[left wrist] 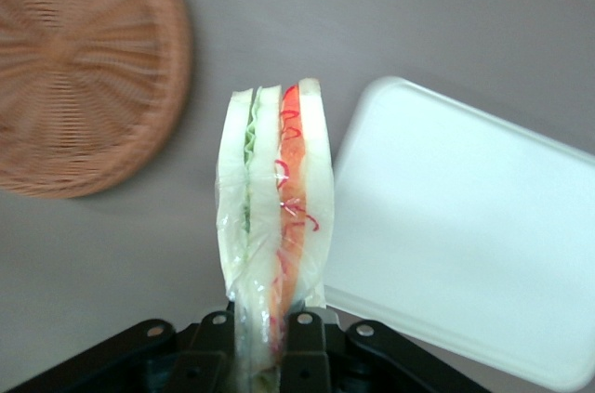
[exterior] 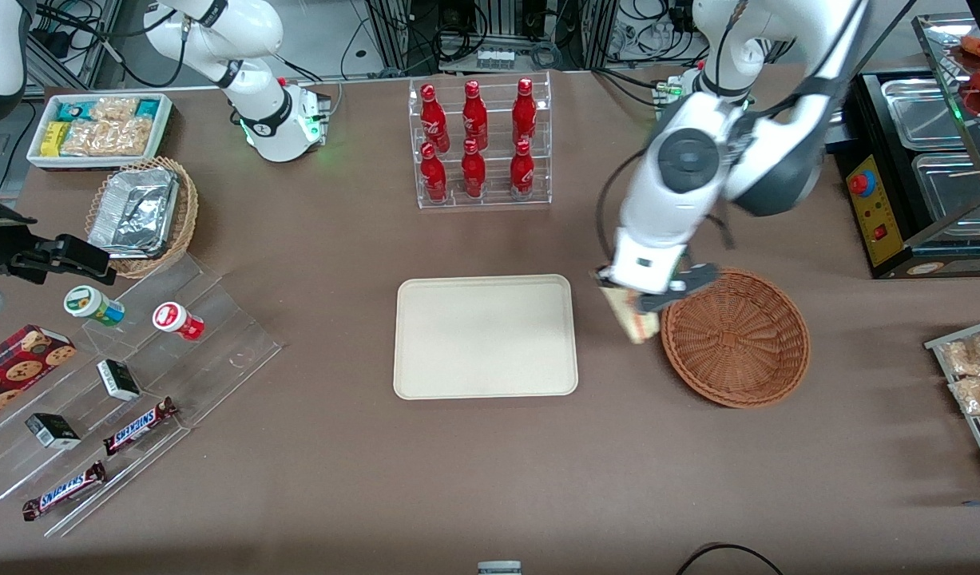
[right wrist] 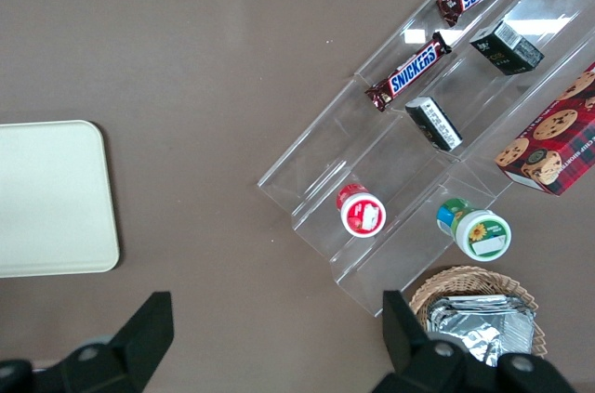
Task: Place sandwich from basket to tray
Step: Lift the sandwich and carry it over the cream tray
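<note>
1. We are in the carrying step: the sandwich (exterior: 637,319) is out of the basket (exterior: 735,337) and hangs in the air, gripped by the gripper (exterior: 648,301), right of centre in the front view.

2. The jaws are closed narrowly on the bread. In the wrist view the two black fingers (left wrist: 216,342) press against the base of the sandwich (left wrist: 274,216), which points straight out from the gripper (left wrist: 263,347) with its green and red filling edge facing the camera.

3. In the front view, the sandwich sits over the strip of brown table between the basket rim and the tray (exterior: 426,375), just beside the basket and a little apart from the tray. The wrist view agrees: the basket (left wrist: 84,68) lies to one side of the sandwich and the tray (left wrist: 465,226) to the other, with bare table under the sandwich.

4. The basket now looks empty, and nothing lies on the tray, so we judge the pick done and the placing not yet begun.

5. Next, we think, the arm must carry the sandwich sideways toward the middle of the frame until it is well inside the tray's low rim, then lower it.

6. We would open the jaws only once the bread rests on the tray, since the wedge is soft and a release from height might tip it over the rim.
</note>
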You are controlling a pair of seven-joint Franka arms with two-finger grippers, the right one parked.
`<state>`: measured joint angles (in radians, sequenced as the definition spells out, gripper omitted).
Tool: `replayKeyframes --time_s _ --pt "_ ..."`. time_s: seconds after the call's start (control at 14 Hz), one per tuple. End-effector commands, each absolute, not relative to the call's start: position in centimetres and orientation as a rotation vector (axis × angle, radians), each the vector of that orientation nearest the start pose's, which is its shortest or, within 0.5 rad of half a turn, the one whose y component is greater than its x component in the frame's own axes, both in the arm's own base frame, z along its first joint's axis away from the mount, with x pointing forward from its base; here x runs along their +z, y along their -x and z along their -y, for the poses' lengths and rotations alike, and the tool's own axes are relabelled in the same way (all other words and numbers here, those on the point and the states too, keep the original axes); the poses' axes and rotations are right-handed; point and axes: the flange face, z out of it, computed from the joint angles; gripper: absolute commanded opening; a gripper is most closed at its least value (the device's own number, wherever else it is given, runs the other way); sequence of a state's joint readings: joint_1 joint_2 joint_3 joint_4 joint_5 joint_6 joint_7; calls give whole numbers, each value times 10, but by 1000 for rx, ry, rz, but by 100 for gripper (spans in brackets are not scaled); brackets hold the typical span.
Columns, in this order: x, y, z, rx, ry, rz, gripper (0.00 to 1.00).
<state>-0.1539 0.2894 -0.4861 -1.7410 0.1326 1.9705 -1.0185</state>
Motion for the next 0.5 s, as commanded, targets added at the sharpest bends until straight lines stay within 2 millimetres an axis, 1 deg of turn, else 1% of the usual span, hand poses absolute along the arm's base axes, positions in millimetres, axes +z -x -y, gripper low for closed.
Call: replayKeyframes --time_s 0.0,0.07,0.21,0.29,0.36,0.43 --pt "383 -534 425 47 3133 343 0" --pt "366 -528 449 29 3149 276 0" --pt "336 -514 484 -11 3149 180 0" --pt "320 -508 493 -41 3129 124 0" --pt "306 -509 495 -54 3129 98 0" --pt "296 -507 502 -59 3153 85 0"
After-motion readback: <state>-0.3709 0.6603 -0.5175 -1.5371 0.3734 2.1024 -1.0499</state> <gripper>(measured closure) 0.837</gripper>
